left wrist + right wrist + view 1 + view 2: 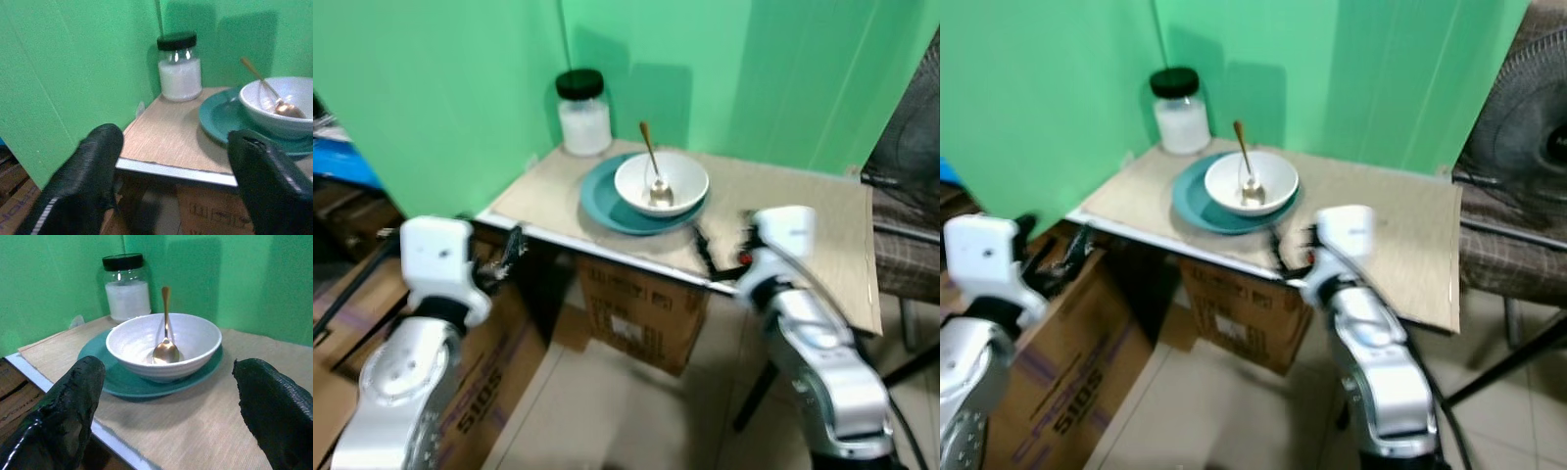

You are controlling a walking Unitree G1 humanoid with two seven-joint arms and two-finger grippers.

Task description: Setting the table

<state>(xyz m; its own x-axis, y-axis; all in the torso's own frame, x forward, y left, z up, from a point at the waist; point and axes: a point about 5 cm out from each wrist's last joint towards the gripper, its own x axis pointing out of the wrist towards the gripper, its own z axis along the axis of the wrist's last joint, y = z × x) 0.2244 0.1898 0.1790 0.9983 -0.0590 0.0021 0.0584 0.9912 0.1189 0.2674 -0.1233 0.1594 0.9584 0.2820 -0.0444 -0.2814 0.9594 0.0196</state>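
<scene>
From the left eye, you had the white bowl [662, 183], spoon [653, 166] inside, on the teal plate [636, 208] at the bench's [783, 225] twelve o'clock; the jar [583, 113] stood at eleven. At the left wrist, the left gripper [171, 188] hung with its jaws spread. At the right wrist, the right gripper's [171, 416] jaws gaped before the bowl: probably ceramic, slick and fragile, so grip its rim.

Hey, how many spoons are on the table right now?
1. A gold metal spoon stands in the white ceramic bowl on the round teal plate, handle leaning toward the green wall. Nothing suggests another is hidden.
</scene>
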